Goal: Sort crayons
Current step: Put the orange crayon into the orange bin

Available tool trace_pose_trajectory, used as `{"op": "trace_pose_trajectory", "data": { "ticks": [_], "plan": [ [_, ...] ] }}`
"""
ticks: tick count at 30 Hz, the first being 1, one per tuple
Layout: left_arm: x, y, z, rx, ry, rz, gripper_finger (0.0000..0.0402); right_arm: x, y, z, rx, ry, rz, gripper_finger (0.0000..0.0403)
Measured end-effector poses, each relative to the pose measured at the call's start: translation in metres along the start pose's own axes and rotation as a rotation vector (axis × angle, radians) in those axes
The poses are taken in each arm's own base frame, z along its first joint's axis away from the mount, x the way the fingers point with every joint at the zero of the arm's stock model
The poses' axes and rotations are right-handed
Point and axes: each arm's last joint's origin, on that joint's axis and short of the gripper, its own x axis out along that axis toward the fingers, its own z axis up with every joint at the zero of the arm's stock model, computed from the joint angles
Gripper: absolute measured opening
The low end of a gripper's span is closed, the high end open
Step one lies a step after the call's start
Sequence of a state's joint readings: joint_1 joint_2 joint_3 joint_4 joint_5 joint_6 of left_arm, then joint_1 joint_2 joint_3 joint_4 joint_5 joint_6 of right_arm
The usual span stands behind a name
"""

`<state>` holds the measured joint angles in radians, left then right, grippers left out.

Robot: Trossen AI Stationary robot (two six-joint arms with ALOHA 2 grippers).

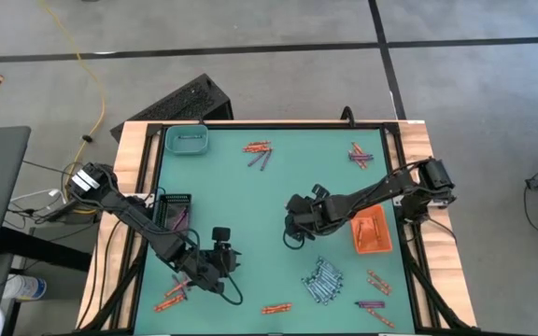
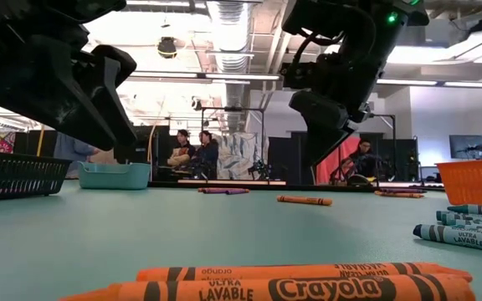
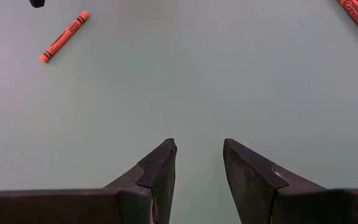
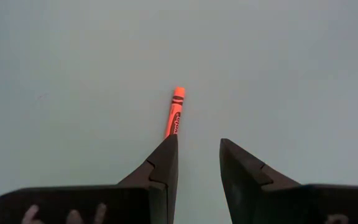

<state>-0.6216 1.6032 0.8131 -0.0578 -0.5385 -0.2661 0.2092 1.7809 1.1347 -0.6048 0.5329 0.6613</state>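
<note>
Crayons lie scattered on the green table: orange and purple ones [image 1: 258, 149] at the far side, a pale blue-grey heap [image 1: 323, 280] near right, orange ones [image 1: 276, 308] at the near edge. My left gripper [image 3: 197, 149] hovers open over bare table at the near left [image 1: 232, 266]. My right gripper [image 4: 197, 146] hovers open near the middle [image 1: 292, 233]. A single orange crayon [image 4: 174, 112] lies flat on the table just beyond the tip of one finger. Neither gripper holds anything.
A teal tray [image 1: 187, 140] stands at the far left, a black tray [image 1: 174, 210] at the left edge, an orange tray [image 1: 372, 231] at the right. More crayons lie at the near left [image 1: 171, 301] and near right [image 1: 376, 303]. People sit in the room beyond the table [image 2: 195, 150].
</note>
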Motion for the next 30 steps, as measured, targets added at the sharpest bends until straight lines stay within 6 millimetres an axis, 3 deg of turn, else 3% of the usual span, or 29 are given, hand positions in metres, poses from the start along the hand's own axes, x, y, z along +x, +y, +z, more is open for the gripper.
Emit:
{"op": "trace_pose_trajectory", "data": {
  "ticks": [30],
  "plan": [
    [0.0000,0.0000,0.0000,0.001,0.000,0.000,0.0125,-0.0002,0.0002,0.0000,0.001,0.006,0.009,0.0112]
  ]
}}
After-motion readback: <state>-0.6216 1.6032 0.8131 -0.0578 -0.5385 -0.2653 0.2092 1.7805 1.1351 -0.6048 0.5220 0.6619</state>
